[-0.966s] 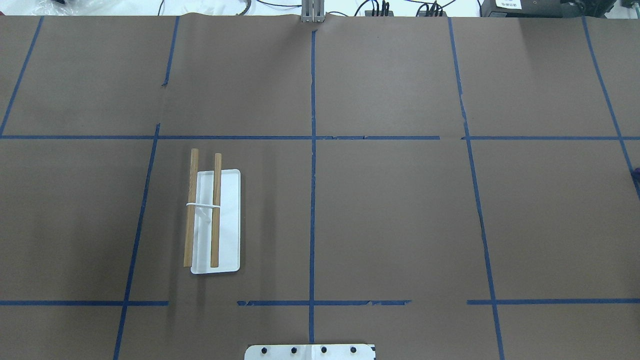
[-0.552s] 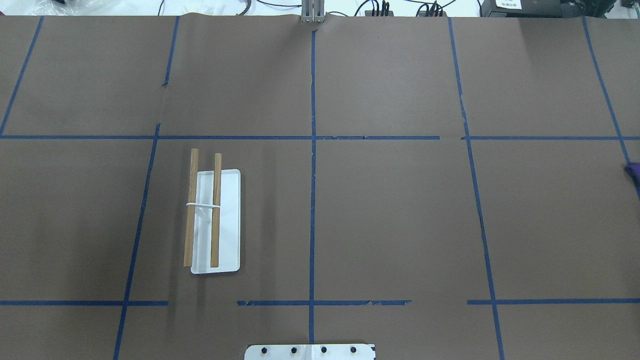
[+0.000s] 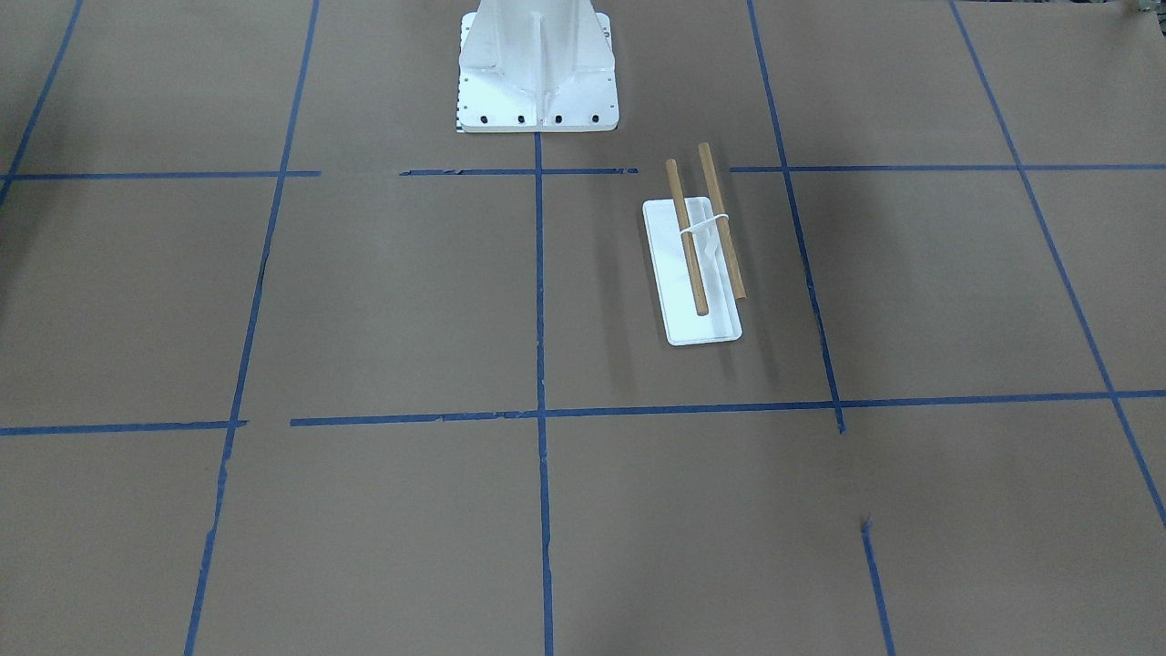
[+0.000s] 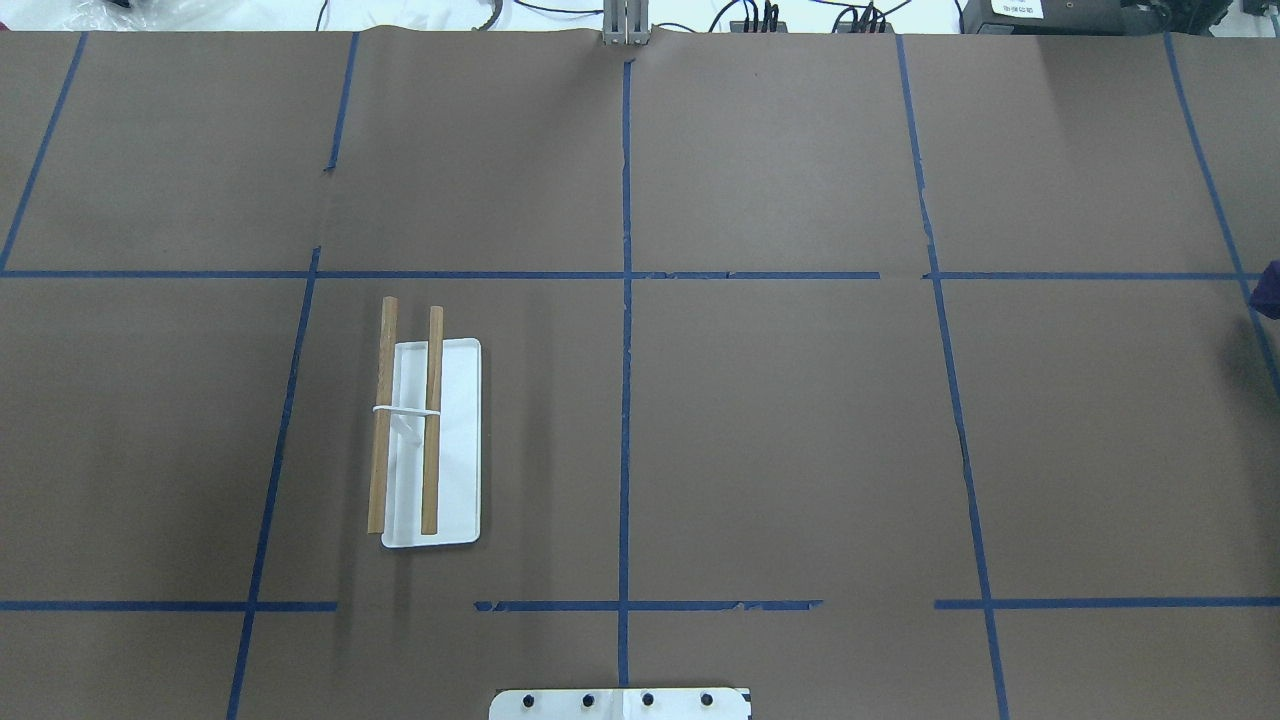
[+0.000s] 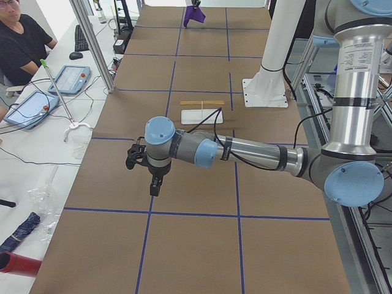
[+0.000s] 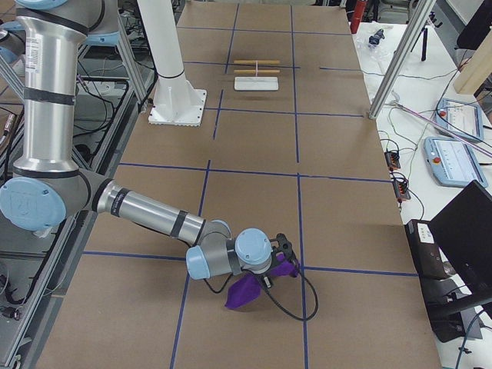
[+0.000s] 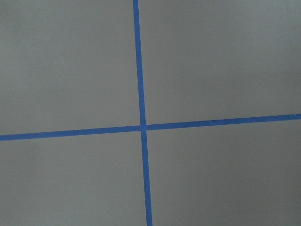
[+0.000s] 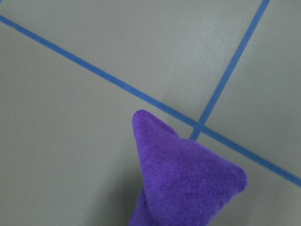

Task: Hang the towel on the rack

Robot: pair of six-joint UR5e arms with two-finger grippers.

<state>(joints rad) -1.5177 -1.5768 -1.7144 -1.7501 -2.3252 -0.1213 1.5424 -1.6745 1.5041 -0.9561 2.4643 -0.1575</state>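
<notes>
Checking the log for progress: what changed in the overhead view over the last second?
The towel, only a purple sliver at the overhead view's right edge, has shifted up in the view, away from the robot. No grasp or release shows there. The rack stayed where it was.

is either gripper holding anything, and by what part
The purple towel hangs above the table from the right gripper, caught by its bunched upper end. Nothing shows in the left gripper.

Even diffuse indoor light, soft faint shadows, wrist views slightly blurred
</notes>
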